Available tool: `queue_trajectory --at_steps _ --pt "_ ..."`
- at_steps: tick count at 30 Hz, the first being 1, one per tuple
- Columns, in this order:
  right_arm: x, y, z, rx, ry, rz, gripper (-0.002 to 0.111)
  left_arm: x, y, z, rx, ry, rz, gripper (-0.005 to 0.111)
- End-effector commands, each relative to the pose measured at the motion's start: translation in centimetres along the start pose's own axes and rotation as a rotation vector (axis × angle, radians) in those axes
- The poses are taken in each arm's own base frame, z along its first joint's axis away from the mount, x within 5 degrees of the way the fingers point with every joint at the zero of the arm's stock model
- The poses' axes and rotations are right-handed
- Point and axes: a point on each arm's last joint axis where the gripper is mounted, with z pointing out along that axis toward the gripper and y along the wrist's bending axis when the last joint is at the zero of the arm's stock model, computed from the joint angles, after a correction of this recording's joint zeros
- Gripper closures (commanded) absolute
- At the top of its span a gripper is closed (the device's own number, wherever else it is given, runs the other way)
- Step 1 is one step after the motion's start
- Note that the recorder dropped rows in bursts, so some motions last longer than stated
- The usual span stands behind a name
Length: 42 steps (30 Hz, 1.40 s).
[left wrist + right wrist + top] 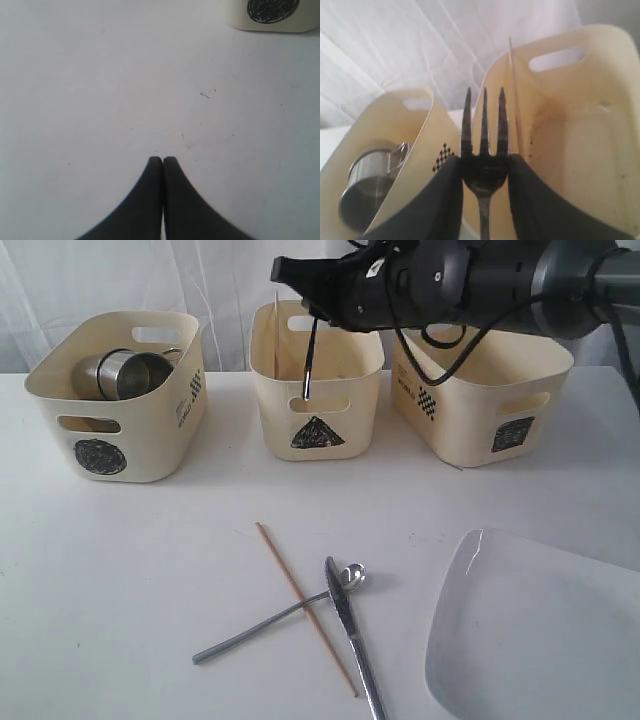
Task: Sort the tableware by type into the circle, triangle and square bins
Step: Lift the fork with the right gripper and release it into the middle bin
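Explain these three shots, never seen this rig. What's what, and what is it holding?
This is a two-armed robot sorting tableware into labelled bins. The wide picture comes from a camera off the arms. The other two come from a camera on each wrist, looking along that arm's end effector.

The left end effector is shut on nothing, over bare table. The right end effector pinches a steel fork just below its tines, with the handle hanging down by the triangle bin. A wooden chopstick leans inside that bin.

The circle bin holds a steel mug. The arm hides much of the square bin.

Loose on the table lie a second chopstick, a spoon and a knife, all crossing, plus a white square plate.
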Motion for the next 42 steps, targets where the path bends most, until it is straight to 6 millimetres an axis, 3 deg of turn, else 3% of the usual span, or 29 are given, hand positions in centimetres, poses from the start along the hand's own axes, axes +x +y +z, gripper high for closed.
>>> queue_trajectory --at_steps 1,8,10,16,18,23,28,34,39,42 --pt "-1.4 -1.7 0.8 0.011 -0.163 0.033 0.108 0.1 0.0 0.0 0.005 -0.001 0.002 0.107" --pt "-0.8 -3.4 3.9 -0.046 -0.460 0.114 0.108 0.1 0.0 0.0 0.005 -0.001 0.002 0.107" --pt "0.1 -4.1 5.5 -0.042 -0.455 0.097 0.108 0.1 0.0 0.0 0.005 -0.001 0.002 0.107" --pt "2.5 -5.2 9.1 -0.015 -0.423 -0.154 0.108 0.1 0.0 0.0 0.005 -0.001 0.002 0.107" --pt "3.0 -5.5 9.7 -0.004 -0.411 -0.187 0.103 0.1 0.0 0.0 0.005 -0.001 0.002 0.107" --pt "3.1 -5.6 10.0 0.001 -0.387 -0.184 0.078 0.1 0.0 0.0 0.005 -0.001 0.002 0.107" --pt "2.2 -4.9 9.1 0.011 -0.315 -0.174 0.074 0.1 0.0 0.0 0.005 -0.001 0.002 0.107" --pt "0.8 -3.2 6.3 0.045 -0.054 -0.204 0.074 0.1 0.0 0.0 0.005 -0.001 0.002 0.107" --pt "0.2 -1.9 2.2 0.070 0.271 -0.313 0.077 0.1 0.0 0.0 0.005 -0.001 0.002 0.107" --pt "0.6 -1.4 -0.5 0.084 0.484 -0.324 0.089 0.1 0.0 0.0 0.005 -0.001 0.002 0.107"
